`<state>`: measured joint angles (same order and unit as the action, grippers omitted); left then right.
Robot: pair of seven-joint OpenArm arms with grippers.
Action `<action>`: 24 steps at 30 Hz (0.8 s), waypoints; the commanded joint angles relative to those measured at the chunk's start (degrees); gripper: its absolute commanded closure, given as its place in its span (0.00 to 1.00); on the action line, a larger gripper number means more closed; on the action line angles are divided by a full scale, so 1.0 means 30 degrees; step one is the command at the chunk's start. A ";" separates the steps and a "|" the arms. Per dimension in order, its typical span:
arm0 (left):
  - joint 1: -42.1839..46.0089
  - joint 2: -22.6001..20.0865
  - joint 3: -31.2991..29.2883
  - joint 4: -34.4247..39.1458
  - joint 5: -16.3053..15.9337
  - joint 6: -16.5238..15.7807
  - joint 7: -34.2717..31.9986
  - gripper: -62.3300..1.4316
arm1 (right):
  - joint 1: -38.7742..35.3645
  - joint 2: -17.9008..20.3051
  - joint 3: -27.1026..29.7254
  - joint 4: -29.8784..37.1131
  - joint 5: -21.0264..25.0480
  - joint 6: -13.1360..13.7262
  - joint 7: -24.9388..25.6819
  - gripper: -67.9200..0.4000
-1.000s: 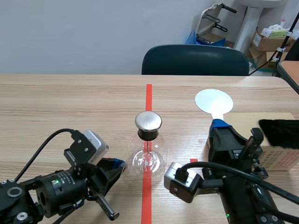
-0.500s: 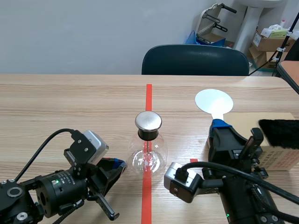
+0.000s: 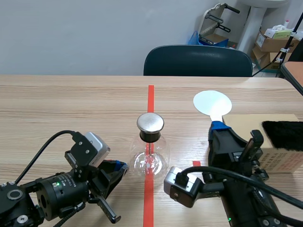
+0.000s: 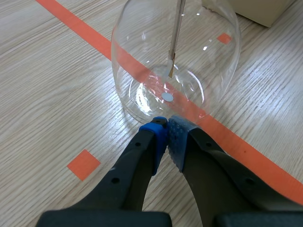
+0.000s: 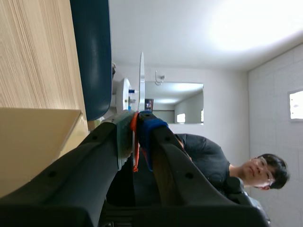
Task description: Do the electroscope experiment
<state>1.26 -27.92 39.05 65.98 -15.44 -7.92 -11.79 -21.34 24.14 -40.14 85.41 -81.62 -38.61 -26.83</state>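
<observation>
The electroscope [image 3: 150, 152], a round clear glass flask with a metal cap [image 3: 150, 123], stands on the red tape line at the table's middle. My left gripper [image 3: 120, 166] lies low at its left, shut on nothing. In the left wrist view that gripper [image 4: 165, 124] has its blue pads meeting just short of the flask [image 4: 199, 52], whose thin rod and foil leaf [image 4: 172, 66] hang inside. My right gripper [image 3: 218, 126] is shut on the handle of a white disc paddle [image 3: 212, 102], held right of the flask. The right wrist view has the disc [image 5: 141, 80] edge-on ahead of the gripper [image 5: 137, 118].
A brown cardboard box [image 3: 279, 161] with a black fur piece [image 3: 283, 135] on top sits at the right, beside my right arm. A dark chair [image 3: 198, 61] stands behind the table's far edge. A person [image 5: 222, 161] shows in the right wrist view.
My right gripper has shifted slightly left with the paddle, bringing the white disc a little closer to the flask. The left arm and the electroscope have not moved.
</observation>
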 commanded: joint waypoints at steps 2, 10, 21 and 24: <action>-0.0109 0.0146 0.0087 0.0219 -0.0131 -0.0044 -0.0197 0.91 | 0.0131 0.0087 0.0073 0.0335 -0.0073 -0.0277 0.0612 0.98; -0.0109 0.0146 0.0087 0.0219 -0.0131 -0.0044 -0.0197 0.91 | 0.0138 0.0095 0.0073 0.0335 -0.0080 -0.0291 0.3417 0.98; -0.0109 0.0146 0.0087 0.0219 -0.0131 -0.0044 -0.0197 0.91 | 0.0131 0.0095 0.0066 0.0335 -0.0080 -0.0357 0.7599 0.98; -0.0109 0.0146 0.0087 0.0219 -0.0131 -0.0044 -0.0204 0.91 | 0.0131 0.0095 0.0066 0.0335 -0.0080 -0.0357 0.8357 0.98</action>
<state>1.26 -27.92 39.05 65.98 -15.44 -7.92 -11.79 -21.34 24.16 -40.14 85.41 -81.87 -38.79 -1.63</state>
